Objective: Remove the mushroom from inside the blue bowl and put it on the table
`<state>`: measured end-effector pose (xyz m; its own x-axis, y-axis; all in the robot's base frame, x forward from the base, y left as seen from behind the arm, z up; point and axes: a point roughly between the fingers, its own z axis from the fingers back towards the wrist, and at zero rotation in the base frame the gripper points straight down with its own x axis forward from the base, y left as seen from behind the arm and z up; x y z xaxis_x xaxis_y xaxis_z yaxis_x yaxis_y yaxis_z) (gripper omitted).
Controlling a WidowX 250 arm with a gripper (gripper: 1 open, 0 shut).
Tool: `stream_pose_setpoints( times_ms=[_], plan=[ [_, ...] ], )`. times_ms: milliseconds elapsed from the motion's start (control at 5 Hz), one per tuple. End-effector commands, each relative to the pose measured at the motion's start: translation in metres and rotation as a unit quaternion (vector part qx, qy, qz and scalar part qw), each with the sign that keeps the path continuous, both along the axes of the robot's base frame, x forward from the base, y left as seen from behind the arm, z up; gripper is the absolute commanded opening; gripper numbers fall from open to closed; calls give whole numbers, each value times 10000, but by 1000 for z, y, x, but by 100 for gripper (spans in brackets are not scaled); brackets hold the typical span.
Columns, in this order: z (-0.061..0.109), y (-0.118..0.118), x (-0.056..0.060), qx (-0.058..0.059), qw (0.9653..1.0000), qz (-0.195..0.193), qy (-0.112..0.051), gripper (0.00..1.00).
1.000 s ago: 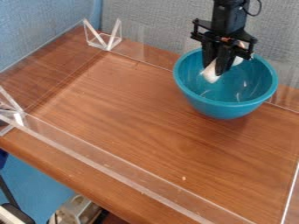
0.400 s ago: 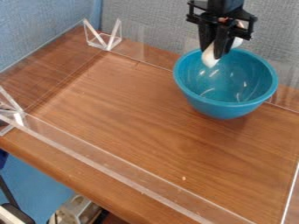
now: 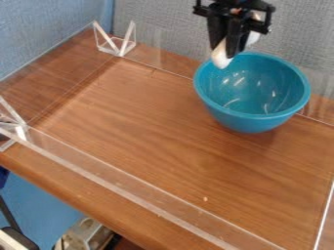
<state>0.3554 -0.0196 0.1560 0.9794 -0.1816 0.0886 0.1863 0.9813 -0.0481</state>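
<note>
Pincer (image 3: 224, 54) raised mushroom (image 3: 222, 57) above blue bowl (image 3: 252, 94) rim.

Robot test bench in a lab-type setting: a wood-grain table (image 3: 144, 117) fenced along its edges by low clear acrylic walls (image 3: 124, 186), with grey-blue fabric panelling (image 3: 53, 29) behind its far edge.

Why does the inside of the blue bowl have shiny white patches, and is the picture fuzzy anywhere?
In the camera view, the blue bowl has a glossy inside, so light bounces off it as pale glare; the gripper holding the mushroom looks slightly soft and blurry, while the table shows only a faint sheen and its wood grain stays fairly clear.
</note>
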Motion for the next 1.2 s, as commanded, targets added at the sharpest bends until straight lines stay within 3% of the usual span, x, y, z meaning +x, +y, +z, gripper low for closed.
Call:
stream_pose_setpoints(
  times_ms=[0, 600, 1000],
  plan=[
    [23, 14, -21, 28, 9995, 167, -248, 0],
    [-7, 45, -69, 180, 9989, 377, 205, 0],
    [-29, 65, -81, 232, 9983, 337, 405, 0]
  ],
)
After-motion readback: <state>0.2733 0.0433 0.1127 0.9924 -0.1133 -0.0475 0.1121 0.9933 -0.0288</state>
